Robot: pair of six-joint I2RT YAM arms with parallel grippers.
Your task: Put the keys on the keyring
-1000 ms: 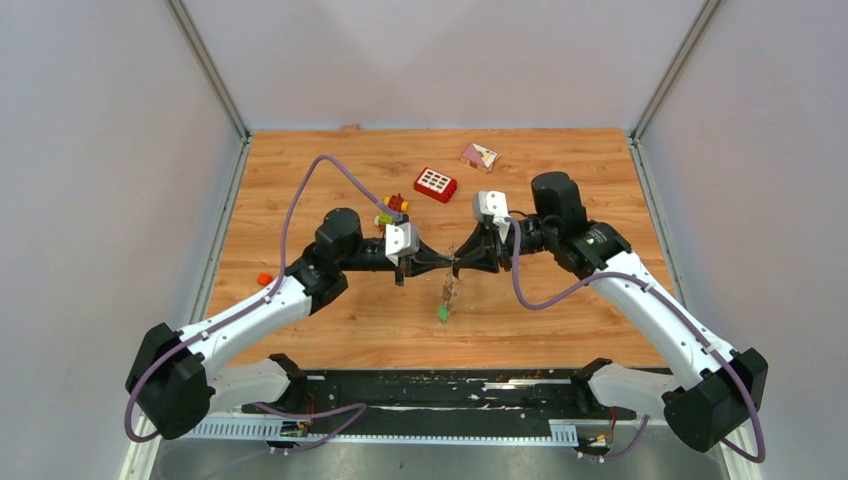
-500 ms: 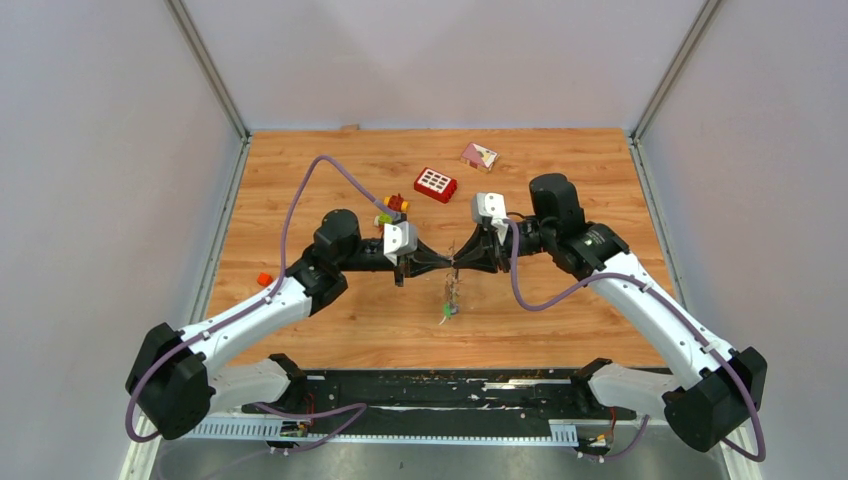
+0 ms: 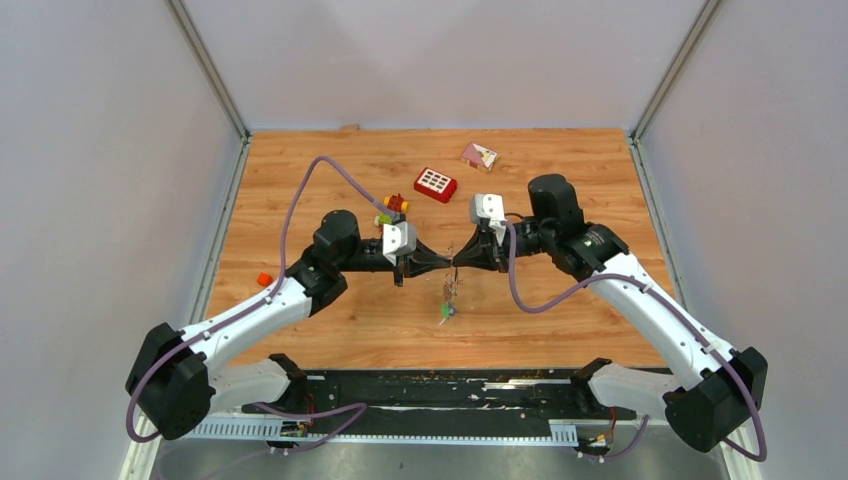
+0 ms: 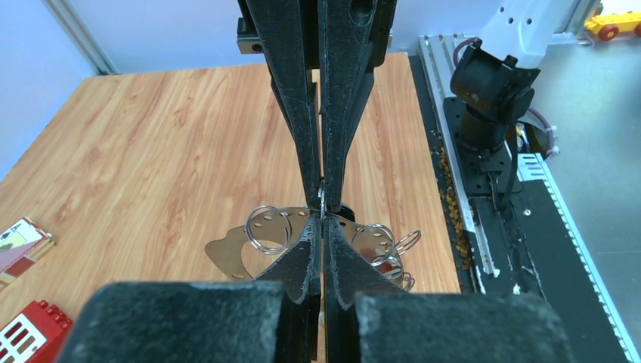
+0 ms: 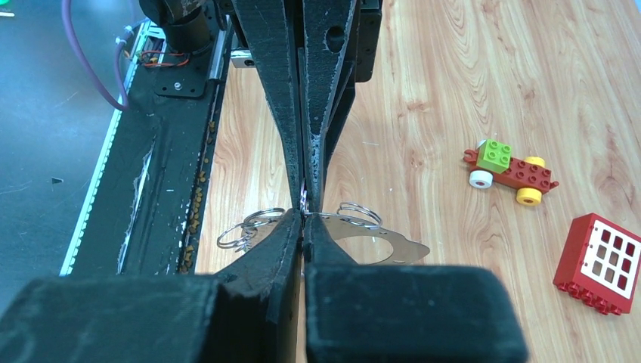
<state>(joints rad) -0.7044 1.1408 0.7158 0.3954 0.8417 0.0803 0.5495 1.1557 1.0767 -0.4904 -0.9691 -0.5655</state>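
Note:
My left gripper and right gripper meet tip to tip above the middle of the table, both shut on the keyring. The keyring is a flat grey metal hoop with small holes round its rim, held level above the wood, and also shows in the right wrist view. Small split rings hang from it. The keys dangle below it, one with a green tag and one with a blue tag. In the left wrist view my own tips face the right gripper's fingers. The right wrist view shows my tips.
A red brick with white squares and a red-yellow-green block toy lie just beyond the left gripper. A pink card lies farther back. A small red cube sits at the left. The black rail runs along the near edge.
Both grippers have stayed in place, still joined at the keyring. The hanging keys have swung a little.

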